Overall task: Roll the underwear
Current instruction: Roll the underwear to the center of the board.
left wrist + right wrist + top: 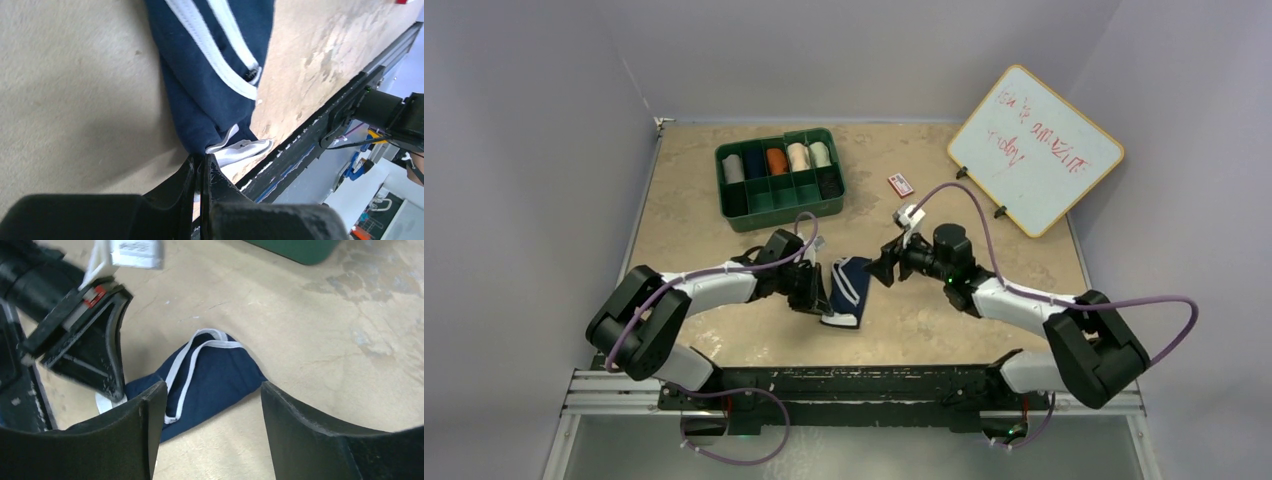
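Two arms reach toward the middle of the tan, mottled counter (914, 330) from its near edge. Seen from above, a green plastic tray with compartments (784, 217) sits at about 11 o'clock from the counter's centre. Its back row holds five rolled cloths side by side: grey, dark blue, orange, cream and pale. A black roll lies in a front cell at the tray's right end.

At 5 o'clock from the tray, the left tool (812, 290) is low over the counter with its two black fingers pressed together. In the left wrist view, the left tool (201, 159) has its tips meeting on a bunched corner of the navy blue cloth brief with white edging (210, 75), and the fabric gathers toward the pinch beside a white band.

The navy blue cloth brief (849, 288) lies on the counter just right of that tool, near the centre and toward 6 o'clock. It is folded into a narrow strip running from 12 to 6, with white showing at its near end.

At 2 o'clock from the brief, the right tool (882, 268) hangs with its fingers spread apart and nothing between them. In the right wrist view, the right tool (210, 390) frames the brief (220, 375) below, where the white trim forms a loop.

Farther back, at 1 o'clock from the centre, lies a small red-and-white card (901, 184). At 2 o'clock, a wood-framed whiteboard with red writing (1036, 150) rests tilted at the counter's far right corner.
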`<state>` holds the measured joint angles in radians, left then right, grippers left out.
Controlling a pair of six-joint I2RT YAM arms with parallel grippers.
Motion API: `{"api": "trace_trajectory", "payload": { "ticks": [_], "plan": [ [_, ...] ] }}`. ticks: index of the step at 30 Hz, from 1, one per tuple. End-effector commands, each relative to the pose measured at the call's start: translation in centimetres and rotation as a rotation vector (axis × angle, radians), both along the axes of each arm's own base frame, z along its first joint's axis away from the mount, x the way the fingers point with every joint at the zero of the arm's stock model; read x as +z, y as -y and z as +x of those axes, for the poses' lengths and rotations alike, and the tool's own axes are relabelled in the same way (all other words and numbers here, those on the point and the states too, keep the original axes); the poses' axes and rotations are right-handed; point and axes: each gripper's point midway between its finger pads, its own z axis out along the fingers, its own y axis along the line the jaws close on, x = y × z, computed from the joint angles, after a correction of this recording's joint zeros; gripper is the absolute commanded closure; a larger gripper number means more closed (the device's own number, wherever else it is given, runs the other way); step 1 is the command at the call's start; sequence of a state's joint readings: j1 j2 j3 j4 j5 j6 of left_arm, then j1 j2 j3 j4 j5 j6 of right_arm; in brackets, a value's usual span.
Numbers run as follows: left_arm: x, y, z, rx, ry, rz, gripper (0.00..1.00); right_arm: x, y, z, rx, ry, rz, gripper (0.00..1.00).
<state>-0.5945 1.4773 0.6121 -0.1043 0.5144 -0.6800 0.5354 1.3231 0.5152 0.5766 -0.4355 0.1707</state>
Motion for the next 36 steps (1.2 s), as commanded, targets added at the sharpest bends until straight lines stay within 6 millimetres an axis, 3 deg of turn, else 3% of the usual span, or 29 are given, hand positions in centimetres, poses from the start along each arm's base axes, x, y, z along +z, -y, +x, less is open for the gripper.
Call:
{"api": "trace_trajectory", "payload": {
  "ticks": [1,8,14,18,22,29,36],
  "plan": [
    [-0.5,-0.8,-0.1,0.051,-0.069,0.062,1.0,2.1,-2.7,-2.7,0.182,0.45,-0.04,0.3],
    [-1.2,-0.8,0.1,0.088,-0.13,0.097,1.0,-1.3,-6.8,-9.7,0.455,0.751,-0.262,0.41],
    [-1.1,-0.6,0.2,0.079,-0.137,0.102,1.0,-3.7,-8.4,-12.6,0.588,0.804,-0.326,0.45],
    [-0.9,-0.5,0.3,0.077,-0.136,0.096,1.0,-6.1,-8.5,-13.0,0.622,0.751,-0.387,0.49],
    [-0.9,-0.5,0.2,0.075,-0.14,0.097,1.0,-7.1,-8.3,-13.1,0.62,0.742,-0.403,0.51],
    [-0.8,-0.4,0.2,0.066,-0.137,0.093,1.0,-9.2,-7.6,-11.7,0.56,0.747,-0.495,0.61],
    [-0.5,-0.7,0.3,0.08,-0.126,0.096,1.0,-10.5,-6.4,-10.8,0.47,0.684,-0.539,0.91]
  ]
}}
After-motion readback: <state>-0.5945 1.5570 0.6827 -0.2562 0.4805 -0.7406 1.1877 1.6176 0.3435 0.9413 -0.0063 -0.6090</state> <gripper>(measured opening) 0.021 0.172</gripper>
